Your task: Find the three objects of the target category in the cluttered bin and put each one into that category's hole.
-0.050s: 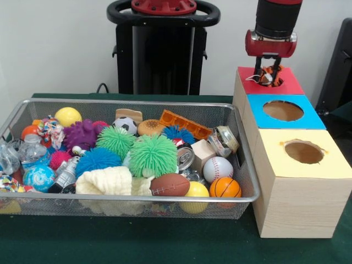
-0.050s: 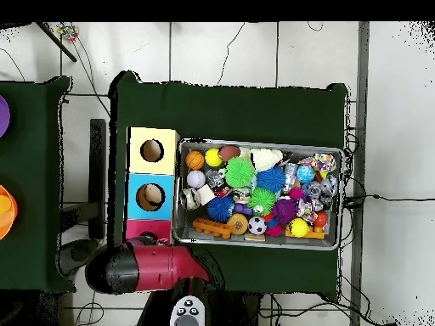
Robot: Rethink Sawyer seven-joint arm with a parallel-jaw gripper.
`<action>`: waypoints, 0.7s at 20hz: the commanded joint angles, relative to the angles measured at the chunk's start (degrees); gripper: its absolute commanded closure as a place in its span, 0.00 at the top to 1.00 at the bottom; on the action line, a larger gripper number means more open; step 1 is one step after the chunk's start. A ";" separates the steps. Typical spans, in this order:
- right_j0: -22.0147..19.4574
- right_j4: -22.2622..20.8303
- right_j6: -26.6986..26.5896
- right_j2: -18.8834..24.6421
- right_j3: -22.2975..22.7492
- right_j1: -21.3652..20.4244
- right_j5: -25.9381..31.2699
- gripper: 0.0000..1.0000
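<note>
My gripper (image 1: 268, 72) hangs over the hole of the red box (image 1: 292, 86) at the back right. It is open around a small orange, white and black striped toy (image 1: 269, 77) that sits right at the hole's mouth, with pale strings trailing to its left. The wire bin (image 1: 137, 102) on the left is full of mixed toys: a baseball (image 1: 218, 169), a basketball (image 1: 224, 188), a brown football (image 1: 170, 185), a soccer ball (image 1: 126, 125) and a green spiky ball (image 1: 153, 155). In the overhead view the red arm (image 2: 144, 267) covers the gripper and most of the red box (image 2: 143, 227).
A blue box (image 1: 258, 116) and a yellow box (image 1: 335, 165), each with a round hole, stand in a row in front of the red one, right of the bin. Cans (image 1: 185, 157), a plastic bottle (image 1: 33, 149) and an orange block (image 1: 184, 124) lie in the bin (image 2: 259, 143).
</note>
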 commanded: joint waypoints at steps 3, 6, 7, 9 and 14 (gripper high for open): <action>-11.52 2.70 4.68 14.13 4.89 4.74 -5.63 1.00; -13.22 2.85 4.72 17.26 5.97 3.93 -5.33 1.00; -13.22 2.90 5.16 17.62 6.30 3.16 -4.84 1.00; -13.23 3.01 6.02 18.33 6.97 1.63 -3.86 1.00; -11.58 1.21 7.08 16.49 6.02 0.07 -3.14 1.00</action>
